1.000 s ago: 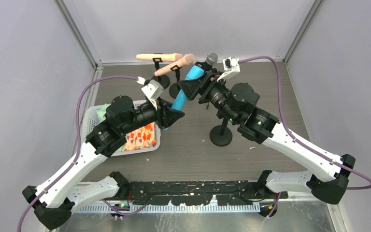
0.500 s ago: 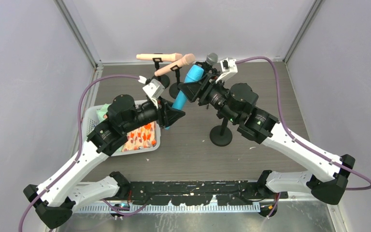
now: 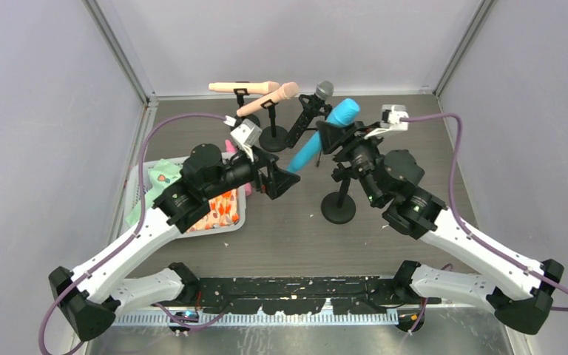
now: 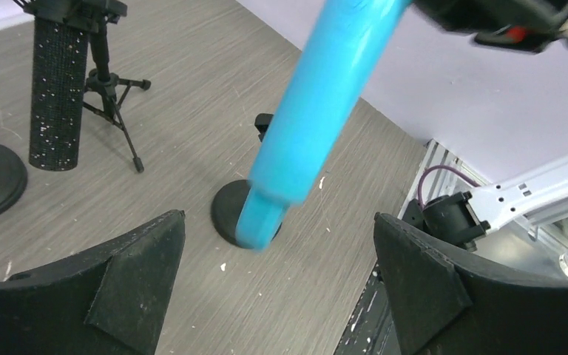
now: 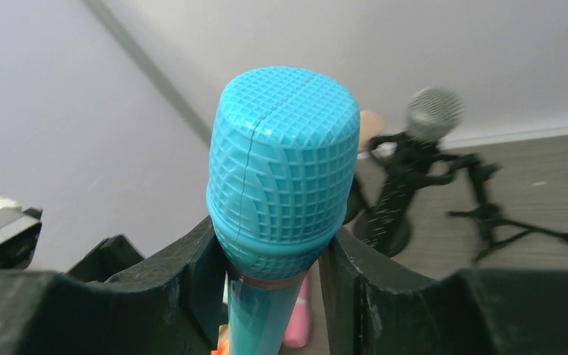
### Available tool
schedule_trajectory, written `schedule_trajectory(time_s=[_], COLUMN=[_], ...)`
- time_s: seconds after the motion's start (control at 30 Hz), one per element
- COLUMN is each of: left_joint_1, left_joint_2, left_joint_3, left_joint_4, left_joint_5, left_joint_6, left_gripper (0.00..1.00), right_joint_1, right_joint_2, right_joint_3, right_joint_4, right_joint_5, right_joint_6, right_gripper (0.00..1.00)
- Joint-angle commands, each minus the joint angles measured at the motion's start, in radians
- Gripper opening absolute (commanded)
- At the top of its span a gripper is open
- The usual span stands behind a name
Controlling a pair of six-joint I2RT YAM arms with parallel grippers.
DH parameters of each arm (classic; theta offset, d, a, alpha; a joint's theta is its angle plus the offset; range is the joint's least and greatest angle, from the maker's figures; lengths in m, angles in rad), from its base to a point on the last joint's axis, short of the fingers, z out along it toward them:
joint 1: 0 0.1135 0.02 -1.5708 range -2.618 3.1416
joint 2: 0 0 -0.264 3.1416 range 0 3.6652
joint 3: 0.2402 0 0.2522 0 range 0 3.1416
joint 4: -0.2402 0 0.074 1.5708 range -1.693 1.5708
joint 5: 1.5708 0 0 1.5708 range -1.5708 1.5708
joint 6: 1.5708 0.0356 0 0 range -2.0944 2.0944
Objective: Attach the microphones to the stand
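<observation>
My right gripper (image 3: 330,134) is shut on the bright blue microphone (image 3: 318,140) just below its head and holds it slanted in the air, head up and to the right. In the right wrist view the ribbed blue head (image 5: 285,159) sticks up between the fingers (image 5: 185,274). My left gripper (image 3: 285,181) is open, just below the microphone's tail and apart from it; the left wrist view shows the blue handle (image 4: 318,118) hanging free ahead of the gripper (image 4: 277,281). An empty stand (image 3: 338,208) is under the right arm. Two peach microphones (image 3: 244,86) (image 3: 268,100) and a black one (image 3: 323,91) sit on stands at the back.
A white basket (image 3: 142,180) with a patterned cloth and a pink item (image 3: 231,146) lies at the left. Round stand bases (image 3: 274,138) and a small tripod (image 4: 111,96) crowd the back middle. Grey walls enclose the table on three sides.
My left gripper has opened and let go of the blue microphone. My right gripper closed on it and swung it right, so its head now points up and right.
</observation>
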Motion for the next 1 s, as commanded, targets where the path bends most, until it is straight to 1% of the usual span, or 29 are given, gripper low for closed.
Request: schedule_trajectory(time_s=[0.0, 0.17, 0.3, 0.4, 0.53, 0.63, 0.73, 0.83, 0.87, 0.97], left_joint_1=[-0.012, -0.075, -0.086, -0.085, -0.084, -0.073, -0.039, -0.004, 0.005, 0.018], left_joint_2=[0.067, 0.143, 0.23, 0.31, 0.42, 0.487, 0.543, 0.6, 0.624, 0.668], left_joint_3=[-0.008, -0.036, -0.043, -0.031, 0.037, 0.074, 0.102, 0.124, 0.134, 0.154], left_joint_4=[0.155, 0.301, 0.413, 0.477, 0.486, 0.515, 0.569, 0.658, 0.672, 0.71], left_joint_5=[-0.031, -0.072, -0.003, 0.048, 0.143, 0.225, 0.317, 0.44, 0.487, 0.568], left_joint_6=[-0.071, -0.014, 0.102, 0.212, 0.321, 0.388, 0.39, 0.378, 0.376, 0.39], left_gripper=[1.0, 1.0, 1.0, 1.0, 1.0, 1.0, 1.0, 1.0, 1.0, 1.0], right_joint_1=[-0.018, -0.03, -0.033, -0.034, -0.035, -0.034, -0.034, -0.034, -0.033, -0.035], right_joint_2=[-0.102, -0.227, -0.303, -0.328, -0.336, -0.329, -0.321, -0.297, -0.279, -0.243], right_joint_3=[0.001, -0.045, -0.043, 0.023, 0.117, 0.167, 0.187, 0.2, 0.203, 0.2], right_joint_4=[0.003, -0.034, -0.1, -0.247, -0.466, -0.635, -0.699, -0.751, -0.764, -0.783], right_joint_5=[0.267, 0.389, 0.439, 0.443, 0.344, 0.262, 0.199, 0.112, 0.09, 0.039], right_joint_6=[-0.217, -0.324, -0.388, -0.448, -0.579, -0.636, -0.661, -0.697, -0.712, -0.769], right_gripper=[0.01, 0.01, 0.0, 0.01, 0.01, 0.01, 0.01, 0.01, 0.01, 0.01])
